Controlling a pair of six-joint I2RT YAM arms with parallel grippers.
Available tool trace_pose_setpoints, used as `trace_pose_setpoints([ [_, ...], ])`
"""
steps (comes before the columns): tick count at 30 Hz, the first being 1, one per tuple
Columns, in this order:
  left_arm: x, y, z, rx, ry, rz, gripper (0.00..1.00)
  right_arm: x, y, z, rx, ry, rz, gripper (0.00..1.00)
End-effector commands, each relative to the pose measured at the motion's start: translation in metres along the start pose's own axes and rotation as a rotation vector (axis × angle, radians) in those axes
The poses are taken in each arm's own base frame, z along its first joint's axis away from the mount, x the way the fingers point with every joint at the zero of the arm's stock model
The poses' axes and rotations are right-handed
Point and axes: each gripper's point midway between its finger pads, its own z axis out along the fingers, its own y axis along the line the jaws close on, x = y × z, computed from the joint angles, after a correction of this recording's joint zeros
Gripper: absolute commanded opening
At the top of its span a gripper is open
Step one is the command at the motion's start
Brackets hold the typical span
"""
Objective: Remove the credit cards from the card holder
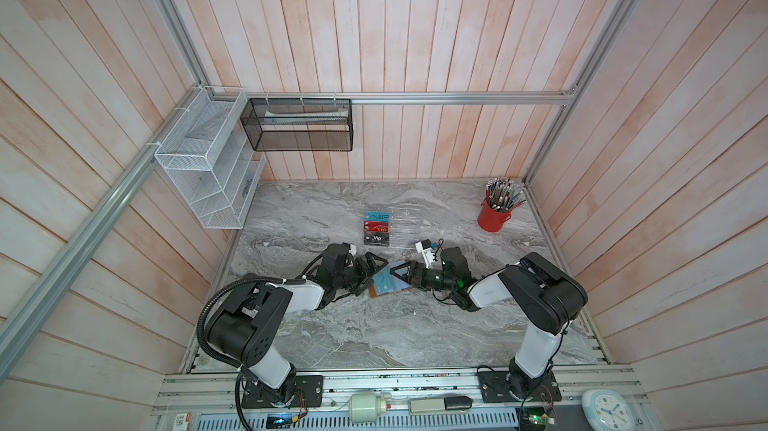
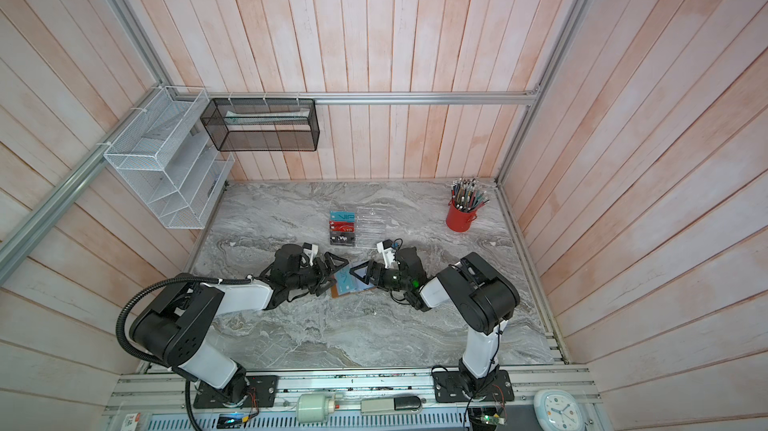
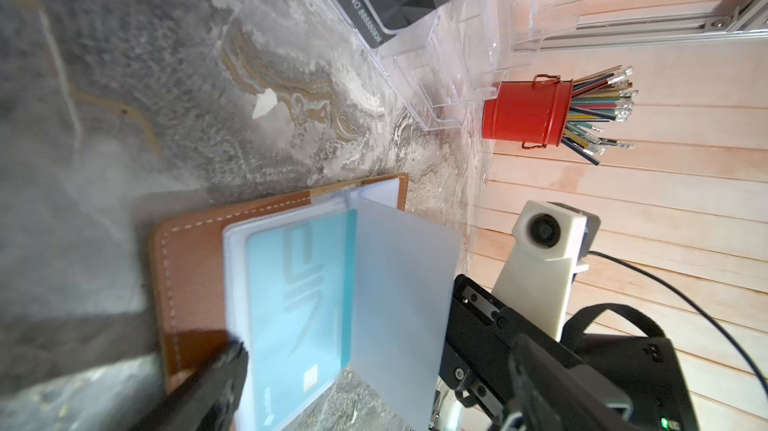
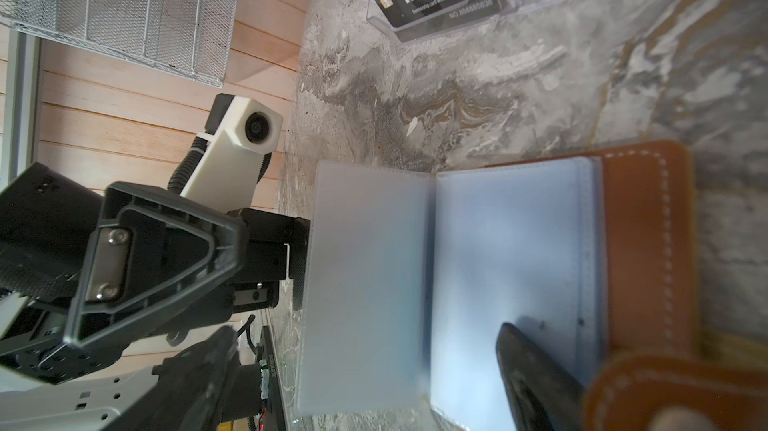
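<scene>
The tan card holder (image 1: 390, 285) lies open on the marble table between both grippers, also visible in a top view (image 2: 353, 283). A teal credit card (image 3: 291, 304) sits inside a clear sleeve on one side. One clear sleeve (image 4: 365, 283) stands upright at the spine, and the sleeves beyond it look empty. My left gripper (image 1: 375, 273) is open, with one finger (image 3: 218, 383) down at the leather cover (image 3: 191, 266). My right gripper (image 1: 405, 277) is open around the upright sleeve, one finger (image 4: 536, 379) on the flat sleeves. Neither holds a card.
Behind the wallet a clear acrylic rack (image 1: 405, 225) holds a teal card (image 1: 376, 215), a red card (image 1: 376, 226) and a black card (image 1: 377, 238). A red cup of pencils (image 1: 492, 217) stands at the back right. A white wire rack (image 1: 208, 167) and black mesh basket (image 1: 297, 125) hang on the walls.
</scene>
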Motion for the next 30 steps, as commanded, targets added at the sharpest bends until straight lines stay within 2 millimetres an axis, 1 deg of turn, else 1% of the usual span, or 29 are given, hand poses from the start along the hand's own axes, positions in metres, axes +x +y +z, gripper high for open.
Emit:
trace_pose_setpoints([
  [1, -0.005, -0.016, 0.005, 0.051, -0.005, -0.003, 1.0, 0.009, -0.01, -0.001, 0.012, 0.021, 0.035, 0.98],
  [9, -0.009, -0.022, 0.008, 0.091, -0.019, -0.038, 1.0, 0.011, -0.009, -0.002, -0.001, 0.02, 0.043, 0.98],
  [17, -0.009, -0.037, 0.017, 0.119, -0.006, -0.027, 1.0, 0.012, -0.007, -0.003, -0.011, 0.021, 0.046, 0.98],
  [20, -0.011, -0.04, 0.017, 0.124, -0.011, -0.026, 1.0, 0.012, -0.006, -0.004, -0.013, 0.021, 0.045, 0.98],
  [26, -0.012, -0.045, 0.021, 0.133, -0.007, -0.027, 1.0, 0.01, 0.001, -0.008, -0.027, 0.01, 0.032, 0.98],
  [30, -0.01, -0.051, 0.027, 0.142, 0.002, -0.022, 1.0, 0.009, 0.004, -0.01, -0.031, 0.005, 0.027, 0.98],
])
